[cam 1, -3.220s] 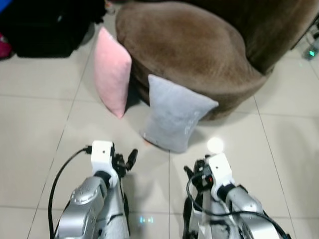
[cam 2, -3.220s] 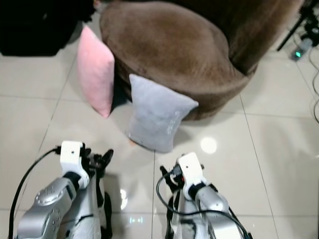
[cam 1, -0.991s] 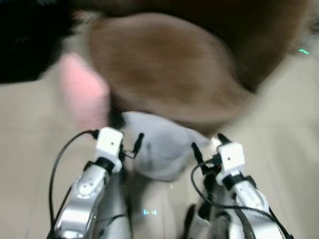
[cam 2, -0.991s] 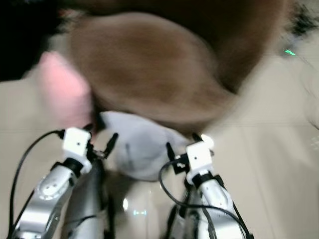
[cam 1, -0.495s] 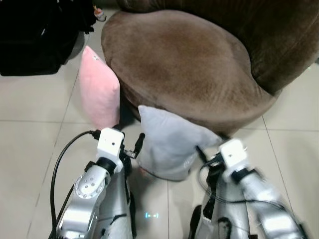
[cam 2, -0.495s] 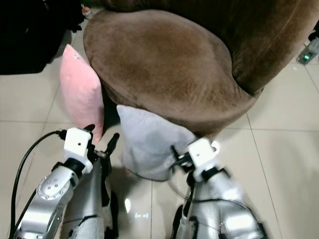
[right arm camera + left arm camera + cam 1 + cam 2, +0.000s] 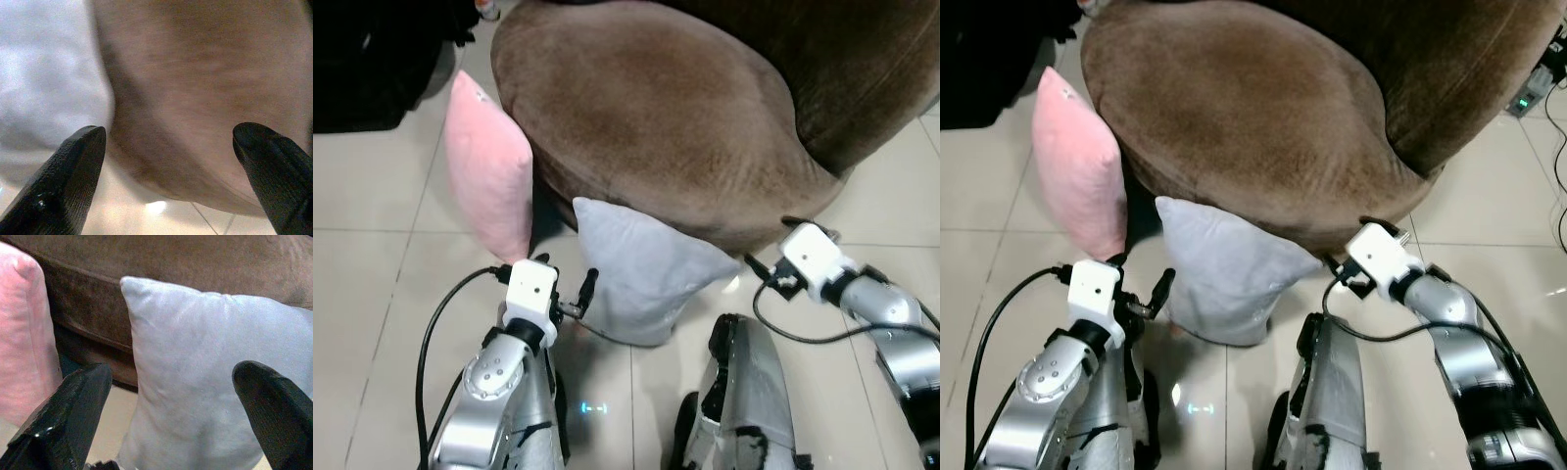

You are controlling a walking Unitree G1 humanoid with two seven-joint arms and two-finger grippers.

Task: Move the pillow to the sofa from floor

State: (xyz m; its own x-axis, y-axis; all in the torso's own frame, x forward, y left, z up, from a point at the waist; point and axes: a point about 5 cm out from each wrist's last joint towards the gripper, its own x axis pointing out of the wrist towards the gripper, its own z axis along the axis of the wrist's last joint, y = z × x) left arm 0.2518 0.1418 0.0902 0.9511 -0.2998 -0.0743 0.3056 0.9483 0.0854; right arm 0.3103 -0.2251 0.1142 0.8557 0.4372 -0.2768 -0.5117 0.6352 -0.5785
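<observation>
A pale tiled floor [image 7: 372,294] is spreading across the scene. A big round brown sofa [image 7: 656,108] is sitting on it, taking up most of the upper part of the head views, its seat cushion bulging forward and its back rising behind. A black mass [image 7: 372,59] is lying in the far left corner, too dark to make out.

Two silver robot arms are reaching up from the bottom edge. A grey pillow [image 7: 641,279] is standing on edge on the floor, leaning against the front of the sofa base, between the two arms. A pink pillow [image 7: 489,176] is standing upright on the floor to the left of it, also leaning on the sofa, and the two pillows are near each other but apart.

The left gripper [image 7: 161,416] is hovering just beside the grey pillow's left edge, its two black fingers [image 7: 68,416] spread wide with the pillow in front of the gap, gripping nothing. The right gripper [image 7: 171,181] is sitting at the pillow's right corner, close under the sofa's front curve, its fingers [image 7: 63,181] likewise parted and holding nothing; its wrist view is looking at brown sofa fabric with the grey pillow off to one side.

A black cable [image 7: 435,323] is looping along the left arm.
</observation>
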